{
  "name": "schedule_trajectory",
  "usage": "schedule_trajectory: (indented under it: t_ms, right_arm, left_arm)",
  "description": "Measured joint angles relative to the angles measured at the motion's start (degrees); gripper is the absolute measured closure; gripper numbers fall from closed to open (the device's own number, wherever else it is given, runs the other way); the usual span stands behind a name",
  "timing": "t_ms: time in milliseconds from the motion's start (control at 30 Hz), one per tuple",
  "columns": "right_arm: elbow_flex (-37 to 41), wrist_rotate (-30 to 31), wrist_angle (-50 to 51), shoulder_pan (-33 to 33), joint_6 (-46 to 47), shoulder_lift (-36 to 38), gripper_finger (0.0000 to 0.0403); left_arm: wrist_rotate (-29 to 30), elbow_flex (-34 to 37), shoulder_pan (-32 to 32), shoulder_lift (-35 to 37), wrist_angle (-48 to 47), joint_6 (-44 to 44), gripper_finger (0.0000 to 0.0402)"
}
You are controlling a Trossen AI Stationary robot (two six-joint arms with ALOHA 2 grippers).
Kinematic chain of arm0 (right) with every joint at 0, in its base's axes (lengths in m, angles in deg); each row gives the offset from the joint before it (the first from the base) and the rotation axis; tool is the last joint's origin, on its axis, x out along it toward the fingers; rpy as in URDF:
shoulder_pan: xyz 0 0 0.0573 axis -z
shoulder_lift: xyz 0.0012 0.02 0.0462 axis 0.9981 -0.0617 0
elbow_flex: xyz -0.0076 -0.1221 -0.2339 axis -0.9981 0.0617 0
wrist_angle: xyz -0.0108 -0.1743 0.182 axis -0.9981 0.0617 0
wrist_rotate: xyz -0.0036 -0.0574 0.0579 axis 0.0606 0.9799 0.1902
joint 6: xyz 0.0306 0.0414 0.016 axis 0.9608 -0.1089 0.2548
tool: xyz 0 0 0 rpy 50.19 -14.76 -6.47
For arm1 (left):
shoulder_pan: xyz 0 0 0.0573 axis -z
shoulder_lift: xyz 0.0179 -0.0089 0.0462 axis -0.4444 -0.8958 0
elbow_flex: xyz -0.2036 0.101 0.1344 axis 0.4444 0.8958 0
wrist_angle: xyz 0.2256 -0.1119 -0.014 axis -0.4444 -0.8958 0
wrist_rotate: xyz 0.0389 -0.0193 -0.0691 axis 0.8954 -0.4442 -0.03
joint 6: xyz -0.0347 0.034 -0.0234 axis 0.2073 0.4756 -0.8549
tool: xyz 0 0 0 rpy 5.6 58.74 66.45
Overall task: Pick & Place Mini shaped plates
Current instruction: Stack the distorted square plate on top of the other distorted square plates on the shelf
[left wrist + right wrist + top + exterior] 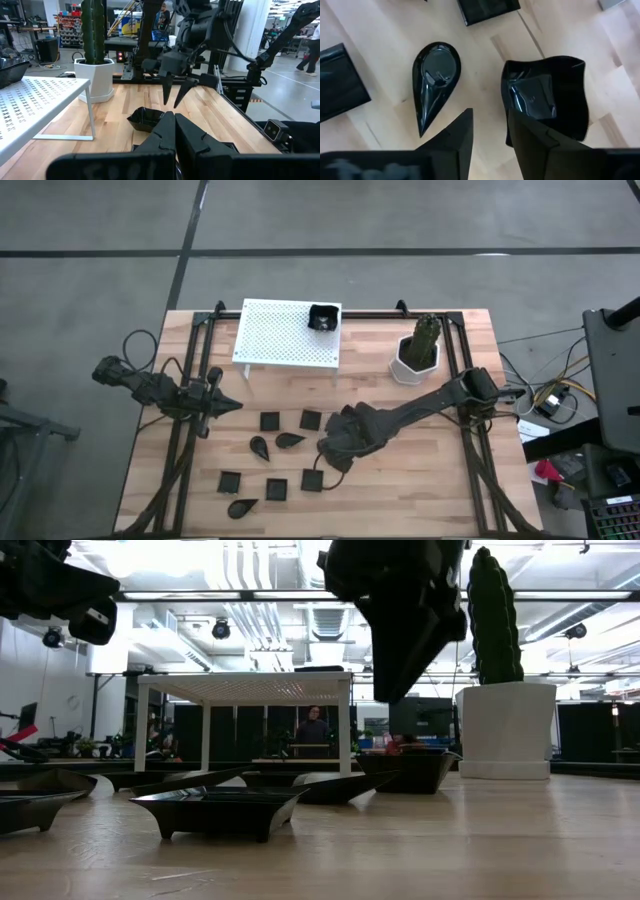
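Note:
Several small black plates lie flat on the wooden table: squares [269, 420], teardrops [260, 445] and more toward the near edge [276, 488]. One raised-rim square plate [322, 317] sits on the white rack's far right corner. My right gripper [326, 448] hangs open, fingers pointing down, above the middle of the table. In the right wrist view one finger is over the gap between a teardrop plate [435, 75] and a raised-rim square plate [547, 100], the other over the square plate's edge. My left gripper [228, 406] is shut and empty, held level above the table's left side.
The white perforated rack [285, 335] stands on legs at the far middle of the table. A white pot with a green cactus [415, 358] stands to its right, close to my right arm. Black frame rails run along both table sides. Bare wood lies to the right of the plates.

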Motion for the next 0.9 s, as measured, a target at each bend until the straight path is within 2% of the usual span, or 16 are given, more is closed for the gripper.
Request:
schedule_trajectory:
  t_ms: [900]
  right_arm:
    - [7.5, -0.3, -7.6, 0.0, 0.4, 0.0, 0.0307]
  left_arm:
    - [0.0, 0.0, 0.0, 0.0, 0.0, 0.0, 0.0401]
